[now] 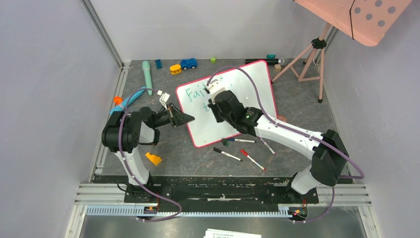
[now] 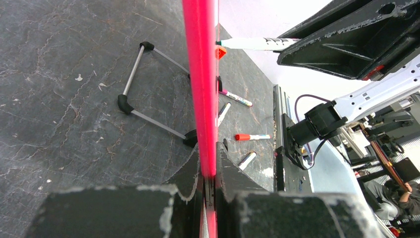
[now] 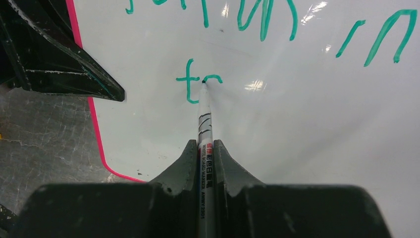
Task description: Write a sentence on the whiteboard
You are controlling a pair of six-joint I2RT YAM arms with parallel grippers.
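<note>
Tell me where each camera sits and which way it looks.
Top external: above, behind the robot, looking down on the glossy, pink-red-rimmed whiteboard; both arms show.
Left wrist: faces along that rim; left end effector clamps it.
Right wrist: faces the green handwritten sentence; right end effector holds a white marker pen.
All share the whiteboard.

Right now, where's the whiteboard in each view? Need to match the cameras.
Top external: whiteboard centre, rotated, green writing at its upper left.
Left wrist: edge-on, pink-red rim a vertical stripe mid-frame.
Right wrist: white face fills most of the frame, rim at left.
Shared landmark: left gripper clamped on that rim.
</note>
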